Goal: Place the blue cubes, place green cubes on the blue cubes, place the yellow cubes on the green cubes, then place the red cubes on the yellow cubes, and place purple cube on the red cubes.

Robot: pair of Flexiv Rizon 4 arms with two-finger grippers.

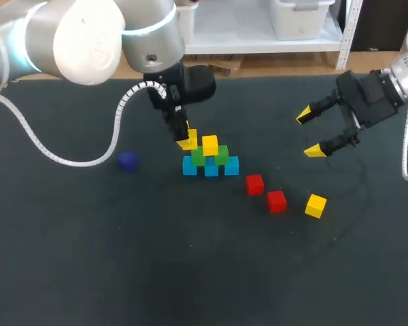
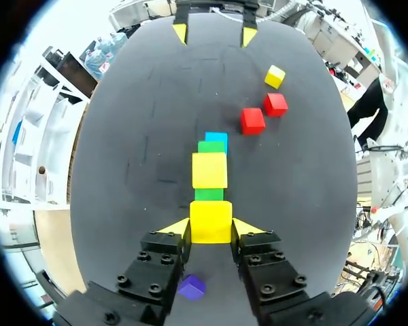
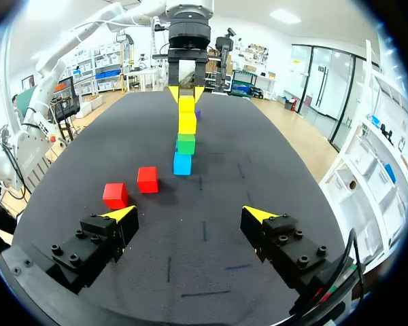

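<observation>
Blue cubes (image 1: 211, 168) lie in a row with green cubes (image 1: 221, 155) on them and one yellow cube (image 1: 210, 145) on top. My left gripper (image 1: 185, 138) is shut on a second yellow cube (image 2: 211, 221) just over the stack's left green cube (image 2: 209, 194); whether it rests there I cannot tell. Two red cubes (image 1: 254, 184) (image 1: 277, 201) and a loose yellow cube (image 1: 315, 205) lie to the right of the stack. The purple cube (image 1: 127, 161) sits to its left. My right gripper (image 1: 311, 132) hangs open and empty at the right, above the table.
The dark table (image 1: 190, 272) has bare room in front of the stack. My left arm's white cable (image 1: 115, 129) loops in the air above the table. In the right wrist view the red cubes (image 3: 115, 195) lie just ahead of the right gripper (image 3: 190, 216).
</observation>
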